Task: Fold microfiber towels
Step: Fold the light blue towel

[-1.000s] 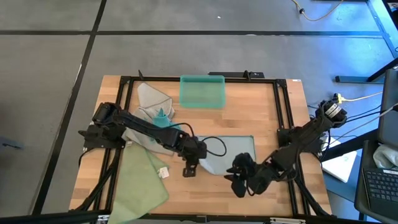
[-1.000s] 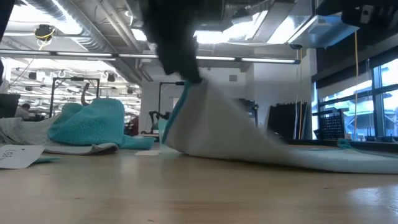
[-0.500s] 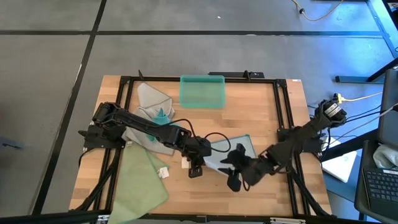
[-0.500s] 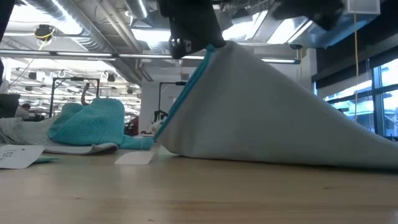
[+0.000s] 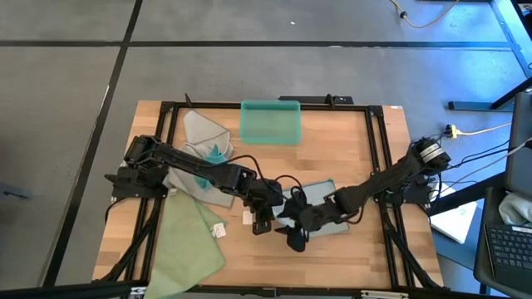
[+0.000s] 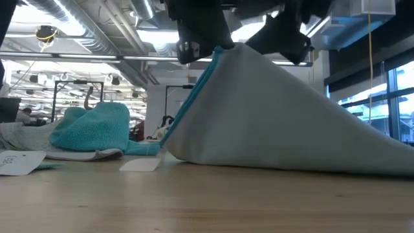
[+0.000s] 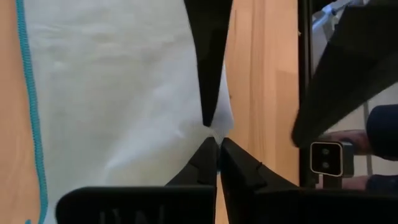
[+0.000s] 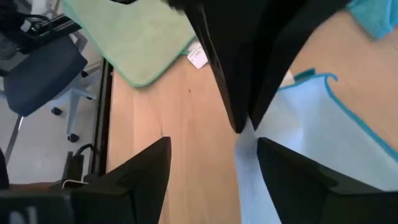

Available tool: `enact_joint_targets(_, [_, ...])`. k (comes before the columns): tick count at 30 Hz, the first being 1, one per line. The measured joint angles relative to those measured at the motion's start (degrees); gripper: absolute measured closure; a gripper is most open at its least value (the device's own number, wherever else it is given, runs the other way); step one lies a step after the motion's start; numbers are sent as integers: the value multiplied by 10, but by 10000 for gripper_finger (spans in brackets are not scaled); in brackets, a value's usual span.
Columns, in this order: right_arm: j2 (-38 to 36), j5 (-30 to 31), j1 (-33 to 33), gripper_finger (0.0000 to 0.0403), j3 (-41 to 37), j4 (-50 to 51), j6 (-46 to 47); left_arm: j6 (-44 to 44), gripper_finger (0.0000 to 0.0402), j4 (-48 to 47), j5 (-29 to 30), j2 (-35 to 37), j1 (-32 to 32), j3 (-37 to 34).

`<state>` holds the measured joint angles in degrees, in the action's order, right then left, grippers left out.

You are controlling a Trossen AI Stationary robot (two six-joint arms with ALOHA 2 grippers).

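A pale blue-grey microfiber towel with a teal hem (image 5: 322, 193) lies near the table's middle. One corner is raised into a tent (image 6: 272, 123), and the rest lies on the wood. My left gripper (image 5: 264, 218) is shut on that raised corner, also seen in the left wrist view (image 7: 218, 144). My right gripper (image 5: 293, 236) is open (image 8: 214, 148) just beside the left gripper, over the raised towel (image 6: 284, 35). I cannot tell whether it touches the cloth. My left gripper pinches the towel's raised corner (image 7: 219, 129) between its two shut fingers, where the teal hem (image 6: 206, 74) ends at the peak. The fingers come from above. The corner is lifted clear, and the cloth slopes down from it, fairly taut, to the part on the table.
A rigid teal bin (image 5: 270, 122) stands at the far middle. A grey towel (image 5: 202, 126) and a bunched teal towel (image 5: 216, 156) lie at the far left. A pale green towel (image 5: 191, 245) with a white tag (image 5: 219, 231) lies at the near left. Another white tag (image 6: 139, 164) lies beside the tent.
My left gripper has risen and gone a little toward the table's right, lifting the towel's corner from a low fold into a tall tent. The far-right part has stayed on the table. My right gripper has moved toward the table's left, close to the left gripper.
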<state>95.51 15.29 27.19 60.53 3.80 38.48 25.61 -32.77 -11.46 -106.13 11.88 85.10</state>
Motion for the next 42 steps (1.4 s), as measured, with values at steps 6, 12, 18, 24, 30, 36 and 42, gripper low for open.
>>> enact_joint_targets(6, [17, 21, 1, 194, 0, 3, 0, -1, 401, 2, -16, 0, -3, 0])
enact_joint_targets(12, [17, 59, -4, 222, 0, 1, 0, -2, 401, 3, -29, 0, -2, 0])
enact_joint_targets(18, [17, 65, -8, 240, 0, 1, 0, -2, 401, 2, -28, 0, -2, 0])
enact_joint_targets(24, [17, 63, -11, 262, 0, 1, 0, -3, 401, 1, -26, 0, -2, 0])
enact_joint_targets(30, [16, 54, -11, 329, 0, -3, 0, -7, 400, 3, -23, 0, -3, 0])
enact_joint_targets(36, [16, 50, -11, 392, 0, 0, 2, -7, 396, 4, -16, 0, -2, 0])
enact_joint_targets(42, [16, 50, -11, 389, 0, 0, 2, -7, 400, 4, -16, 0, -2, 0])
